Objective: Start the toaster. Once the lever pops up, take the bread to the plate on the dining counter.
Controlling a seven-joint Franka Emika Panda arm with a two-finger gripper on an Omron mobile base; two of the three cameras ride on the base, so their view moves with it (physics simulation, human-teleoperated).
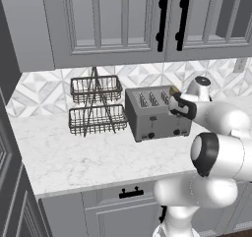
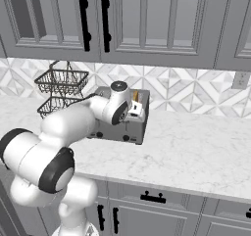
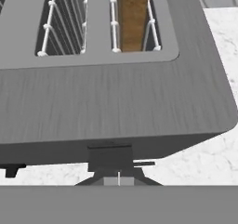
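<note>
Where things stand: while the arm reaches over it, the toaster (image 1: 156, 114) sits on the marble bench (image 1: 74, 157) at mid-frame of the left base view, against the tiled backsplash (image 1: 44, 91).
Bread: the bread (image 3: 132, 16) stands down inside the rightmost slot, at the top of the hand view; in the right base view a tan edge of it peeks out beside the wrist.
Claw: the claw (image 3: 118, 179) is closed, fingers together, at the toaster's front lever (image 3: 110, 152) at the bottom centre of the hand view; whether it touches the lever I cannot tell.
Neighbours: a black wire two-tier rack (image 1: 96, 105) stands just left of the toaster, apart from it.
Overhead: grey wall cabinets (image 1: 113, 19) with black handles (image 1: 161, 20) hang above.
In the way: the robot's wrist covers the toaster's right end in the left base view, and its middle and left part in the right base view.
View differences: the left base view shows front knobs and three open slots; the hand view shows slot wires.
</note>
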